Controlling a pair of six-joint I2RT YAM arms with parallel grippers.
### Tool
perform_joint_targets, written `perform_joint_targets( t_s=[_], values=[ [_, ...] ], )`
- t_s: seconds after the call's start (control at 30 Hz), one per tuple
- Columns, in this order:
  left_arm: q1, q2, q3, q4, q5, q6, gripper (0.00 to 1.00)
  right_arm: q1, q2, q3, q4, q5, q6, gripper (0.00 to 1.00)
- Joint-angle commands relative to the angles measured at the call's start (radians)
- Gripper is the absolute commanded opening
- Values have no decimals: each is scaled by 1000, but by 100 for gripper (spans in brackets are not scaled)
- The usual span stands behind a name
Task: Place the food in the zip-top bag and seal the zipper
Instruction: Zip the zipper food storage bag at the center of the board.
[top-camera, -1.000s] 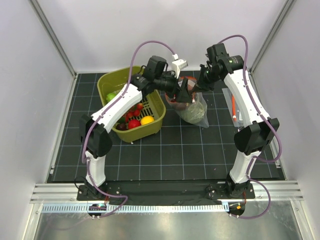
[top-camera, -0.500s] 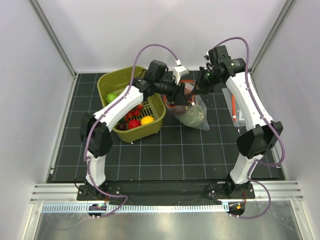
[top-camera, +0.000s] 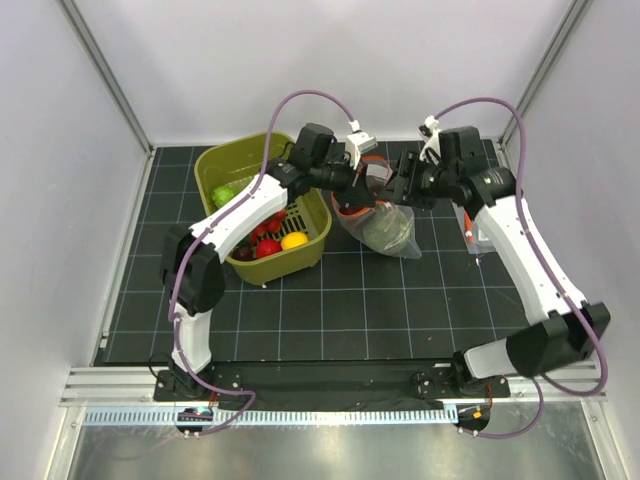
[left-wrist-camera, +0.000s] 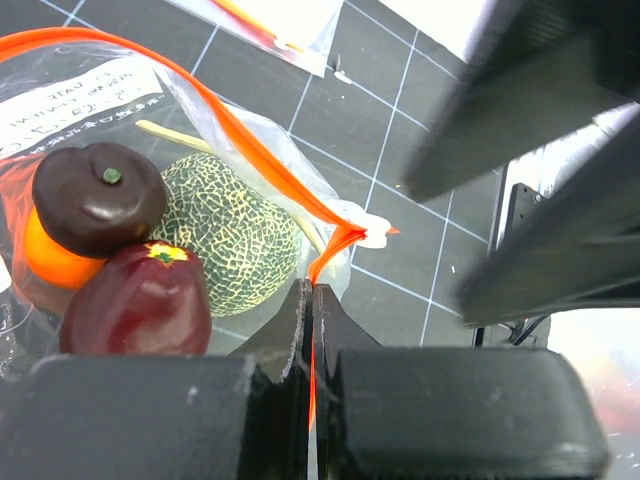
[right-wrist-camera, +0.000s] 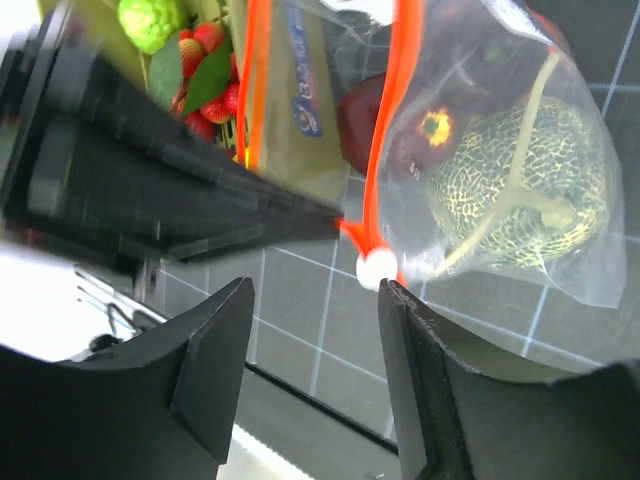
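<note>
Zipper (left-wrist-camera: 250, 150) is an orange strip along the mouth of the bag (top-camera: 390, 230), which sits right of the basket (top-camera: 228, 165) on the desk (top-camera: 400, 300), with food (left-wrist-camera: 225, 235) already inside. The left gripper (left-wrist-camera: 308, 300) is clenched on the strip near its white end. The right gripper (right-wrist-camera: 315, 290) is partly open just beside that end, with the strip running away from it, so it looks best placed for the sealing pinch.

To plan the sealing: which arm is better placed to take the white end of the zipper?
Right. The right gripper is open, and the white end lies just off its fingertips. The left gripper is shut on the zipper, so it is occupied.
</note>
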Motion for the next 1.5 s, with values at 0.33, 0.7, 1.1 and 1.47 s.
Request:
perform_joint_targets(
  t_s=[0.33,0.7,1.1,1.47],
  values=[
    [-3,-52,0,94,16,-72,0,38,-284,-361,309,150,-435,54],
    [-2,-76,-3,110,46,-49,0,36,-409,-568,564,175,-618,58],
    [-3,-93,-6,111,66,-43,0,36,-306,-581,764,84,-603,53],
    [-2,-98,3,111,55,-20,7,35,-312,-570,713,41,-616,1]
  ],
)
